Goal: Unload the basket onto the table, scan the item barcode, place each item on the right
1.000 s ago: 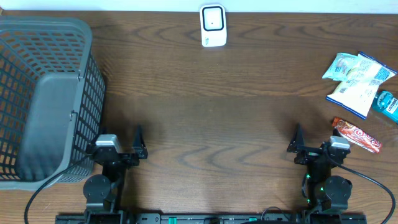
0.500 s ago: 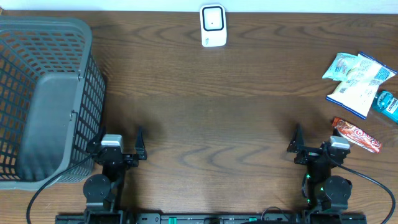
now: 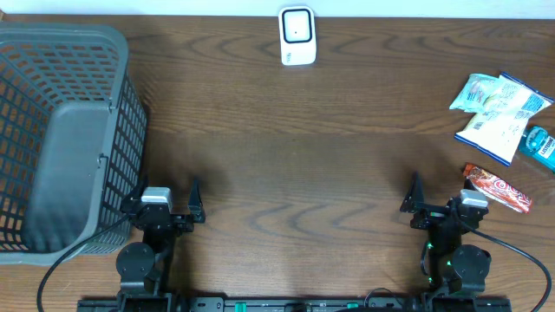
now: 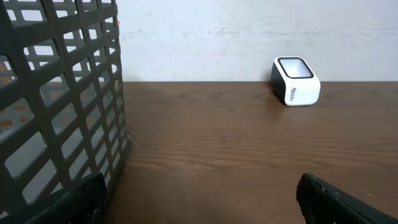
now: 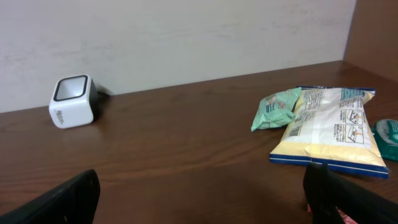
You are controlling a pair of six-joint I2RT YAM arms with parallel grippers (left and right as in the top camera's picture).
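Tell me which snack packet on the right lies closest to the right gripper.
The long red wrapped bar, just beside the right gripper; the pale green pouch, the yellow-and-white bag and the teal packet lie farther back.

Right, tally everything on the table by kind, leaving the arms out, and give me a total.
Basket: 1
Scanner: 1
Packaged items: 4 (green packet, pale yellow bag, teal pack, red bar)
Total: 6
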